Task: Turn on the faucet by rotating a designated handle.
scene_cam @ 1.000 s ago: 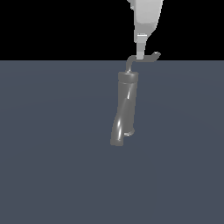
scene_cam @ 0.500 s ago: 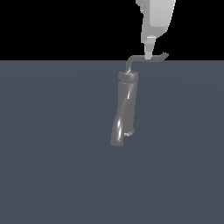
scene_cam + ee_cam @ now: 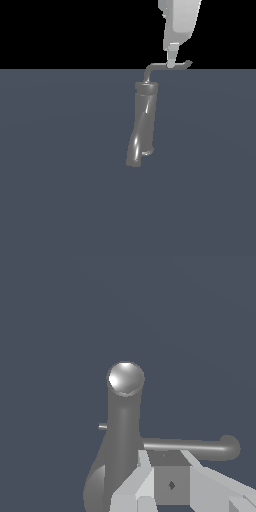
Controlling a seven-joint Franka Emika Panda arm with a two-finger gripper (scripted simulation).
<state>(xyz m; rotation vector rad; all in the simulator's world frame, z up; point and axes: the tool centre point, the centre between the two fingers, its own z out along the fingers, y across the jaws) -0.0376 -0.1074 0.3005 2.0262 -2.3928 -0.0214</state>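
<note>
Pale grey fingers of the gripper [image 3: 171,62] come straight down onto the handle [image 3: 167,67], touching its level stretch; whether they clamp the rod cannot be told. The wrist view shows the gripper [image 3: 165,458] right against that rod [image 3: 187,446]. Its white wrist rises out of the frame. Below hangs the faucet [image 3: 142,125], a glossy dark metal body on the slate-grey floor [image 3: 60,175]. No writing is legible.
</note>
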